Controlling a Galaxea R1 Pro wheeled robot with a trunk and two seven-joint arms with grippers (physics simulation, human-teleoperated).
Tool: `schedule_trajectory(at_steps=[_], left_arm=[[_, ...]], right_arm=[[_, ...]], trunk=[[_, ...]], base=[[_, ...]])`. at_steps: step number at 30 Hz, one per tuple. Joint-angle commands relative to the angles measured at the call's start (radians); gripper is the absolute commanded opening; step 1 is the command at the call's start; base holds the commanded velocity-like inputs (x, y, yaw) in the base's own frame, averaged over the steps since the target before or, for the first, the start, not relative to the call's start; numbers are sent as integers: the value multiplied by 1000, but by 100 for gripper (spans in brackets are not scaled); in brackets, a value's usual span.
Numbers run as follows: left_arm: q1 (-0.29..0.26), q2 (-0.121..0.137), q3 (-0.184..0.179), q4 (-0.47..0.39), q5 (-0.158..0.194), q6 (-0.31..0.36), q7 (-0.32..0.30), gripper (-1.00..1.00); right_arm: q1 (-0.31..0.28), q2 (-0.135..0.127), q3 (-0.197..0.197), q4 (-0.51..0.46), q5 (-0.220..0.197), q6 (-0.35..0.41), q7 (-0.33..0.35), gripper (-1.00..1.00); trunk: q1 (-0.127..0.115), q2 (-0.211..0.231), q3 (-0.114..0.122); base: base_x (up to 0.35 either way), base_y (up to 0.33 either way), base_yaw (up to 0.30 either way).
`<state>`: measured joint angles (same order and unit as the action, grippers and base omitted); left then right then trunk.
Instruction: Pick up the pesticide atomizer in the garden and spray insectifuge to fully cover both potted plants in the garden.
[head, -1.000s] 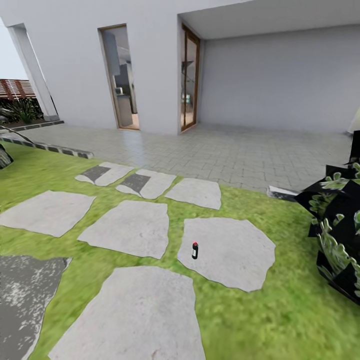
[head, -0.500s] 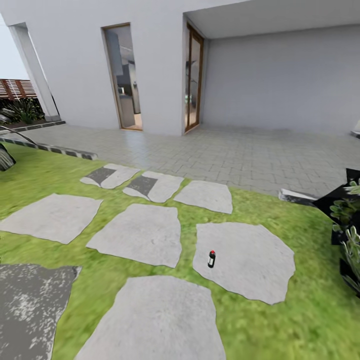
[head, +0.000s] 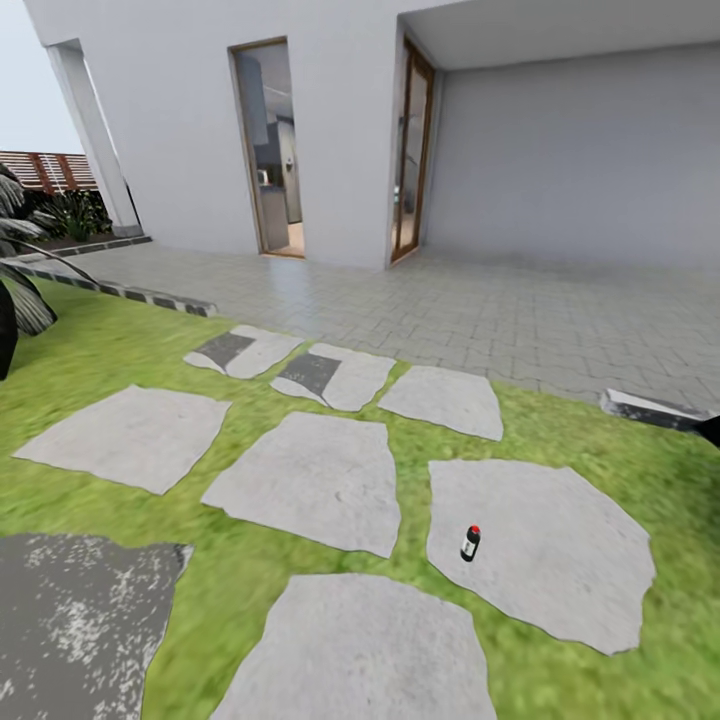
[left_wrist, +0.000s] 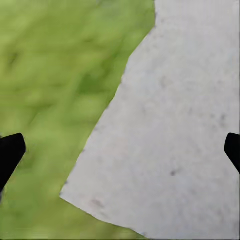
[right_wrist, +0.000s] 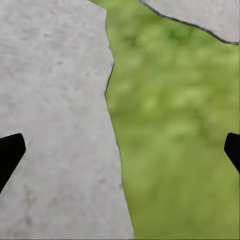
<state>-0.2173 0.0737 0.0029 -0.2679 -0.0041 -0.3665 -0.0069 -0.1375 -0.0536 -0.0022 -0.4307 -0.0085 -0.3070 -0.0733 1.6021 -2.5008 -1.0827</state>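
The pesticide atomizer (head: 470, 543) is a small dark bottle with a white label patch and a red top. It stands upright near the left edge of a large stepping slab (head: 545, 550) on the lawn, in the head view. The potted plants are out of view. My left gripper (left_wrist: 120, 155) is open over a slab edge and grass, its black fingertips (left_wrist: 10, 152) far apart with nothing between them. My right gripper (right_wrist: 120, 155) is also open and empty, above a slab border and grass.
Several pale stepping slabs (head: 310, 480) lie across the lawn, with a darker stone patio (head: 70, 620) at the lower left. Behind them are a paved terrace (head: 480, 310), a white house wall and two open doorways (head: 275, 150). Palm fronds (head: 25, 295) and a brown fence (head: 50, 170) are at the left.
The camera has swung left, so the whole picture has shifted right. The leafy plant at the right edge has slid out of view, and the atomizer now sits lower and further right.
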Motion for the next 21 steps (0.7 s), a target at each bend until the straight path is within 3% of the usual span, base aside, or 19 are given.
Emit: schedule_trajectory(at_steps=[1, 21], left_arm=[[-1, 0, 0, 1, -1, -3, -1, 100], [-1, 0, 0, 1, -1, -3, -1, 100]], right_arm=[[0, 0, 0, 0, -1, -3, -2, 100], [0, 0, -1, 1, -2, -3, -2, 100]], trunk=[[0, 0, -1], [0, 0, -1]], base=[[232, 240, 9], [232, 240, 1]])
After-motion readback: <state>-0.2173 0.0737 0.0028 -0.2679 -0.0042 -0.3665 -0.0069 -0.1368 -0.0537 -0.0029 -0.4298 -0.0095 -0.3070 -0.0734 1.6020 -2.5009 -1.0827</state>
